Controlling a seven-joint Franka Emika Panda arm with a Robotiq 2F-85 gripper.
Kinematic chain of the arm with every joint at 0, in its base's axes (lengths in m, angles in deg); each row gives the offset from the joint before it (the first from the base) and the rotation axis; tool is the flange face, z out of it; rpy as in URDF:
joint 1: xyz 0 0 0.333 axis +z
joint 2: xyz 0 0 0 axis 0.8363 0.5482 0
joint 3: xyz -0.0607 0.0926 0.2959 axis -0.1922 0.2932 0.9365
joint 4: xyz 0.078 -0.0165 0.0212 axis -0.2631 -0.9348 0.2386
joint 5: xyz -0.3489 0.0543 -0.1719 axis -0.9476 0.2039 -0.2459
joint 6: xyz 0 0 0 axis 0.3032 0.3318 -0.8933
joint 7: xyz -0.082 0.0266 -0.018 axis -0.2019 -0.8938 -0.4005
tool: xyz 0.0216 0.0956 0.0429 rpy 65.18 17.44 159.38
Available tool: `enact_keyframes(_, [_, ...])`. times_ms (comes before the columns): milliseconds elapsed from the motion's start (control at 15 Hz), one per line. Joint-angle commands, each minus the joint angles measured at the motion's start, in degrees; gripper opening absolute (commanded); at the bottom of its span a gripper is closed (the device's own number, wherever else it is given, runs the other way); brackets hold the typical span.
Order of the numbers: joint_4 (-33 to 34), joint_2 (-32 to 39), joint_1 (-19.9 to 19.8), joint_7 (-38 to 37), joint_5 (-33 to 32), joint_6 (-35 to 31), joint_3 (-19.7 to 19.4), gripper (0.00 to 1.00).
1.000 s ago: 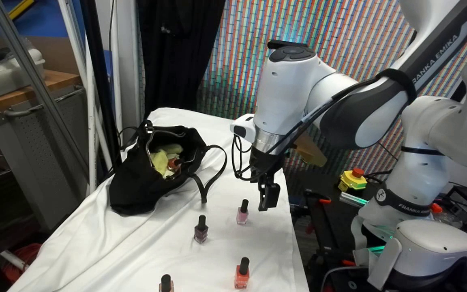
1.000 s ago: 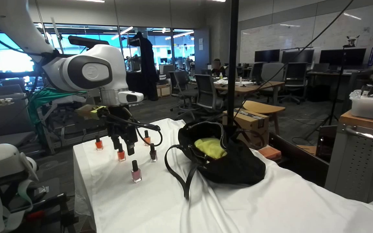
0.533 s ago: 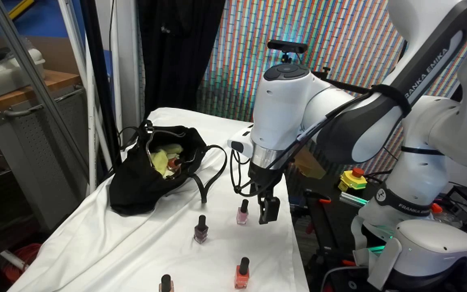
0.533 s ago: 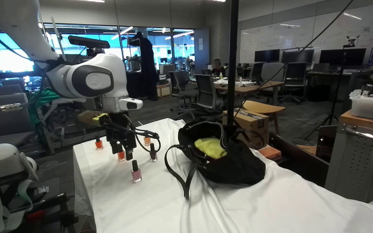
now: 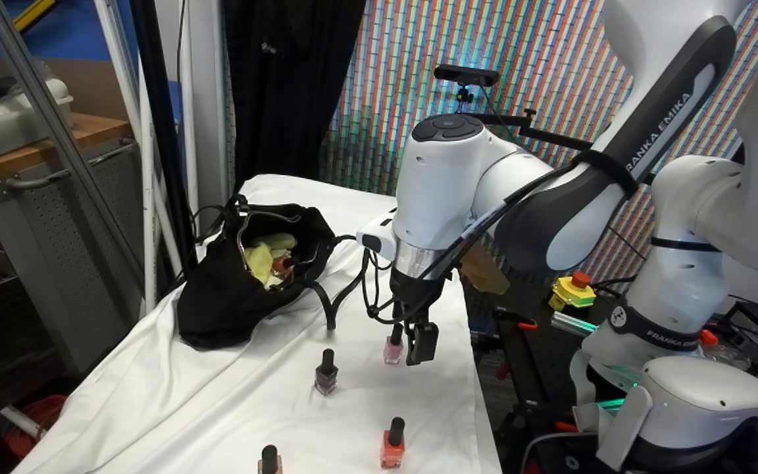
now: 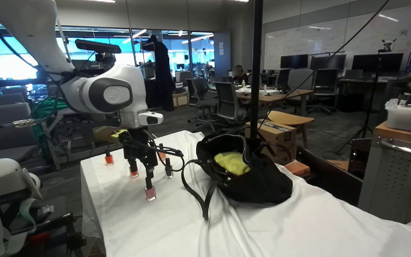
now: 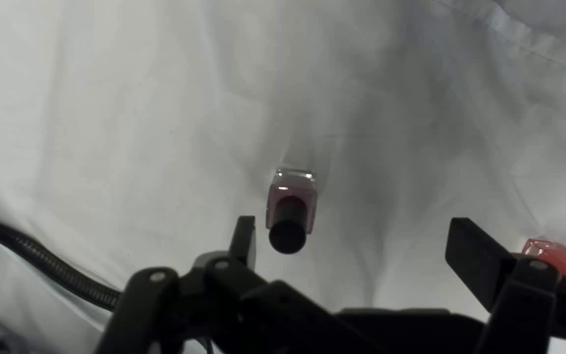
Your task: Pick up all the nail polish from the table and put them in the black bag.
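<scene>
The pink nail polish (image 7: 291,186) stands upright on the white-draped table (image 5: 431,408), black cap up. My gripper (image 7: 352,231) is open just above it and holds nothing. In the wrist view the bottle shows close to the left finger, well away from the right one. The gripper also shows in both exterior views (image 5: 418,349) (image 6: 139,167). Dark nail polish (image 6: 169,173), red nail polish (image 5: 392,453), another red nail polish (image 6: 109,159) and orange nail polish (image 6: 162,154) stand upright apart. The black bag (image 5: 221,322) slouches with its mouth open; a reddish object (image 5: 280,264) lies inside.
Yellow-green cloth (image 6: 232,162) fills part of the bag's mouth. A loop handle (image 6: 209,198) droops onto the table beside the bottles. Cables (image 5: 374,309) hang next to the gripper on the bag's side. The robot base (image 5: 701,408) stands past the table's edge.
My gripper has come down and shifted toward the pink nail polish, on the bag's side, staying open. The bottles and the bag have not moved.
</scene>
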Motion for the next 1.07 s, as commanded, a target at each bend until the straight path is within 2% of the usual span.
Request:
enact_keyframes(0, [2.0,1.9,-0.7,1.2,-1.7,-0.9,-1.2,1.0])
enact_keyframes(400, [3.9,5.1,-1.6,3.6,-1.5,-1.3,-2.6,1.0])
enact_keyframes(1000, [5.7,9.6,-3.6,8.4,1.2,-2.8,-2.4,1.0])
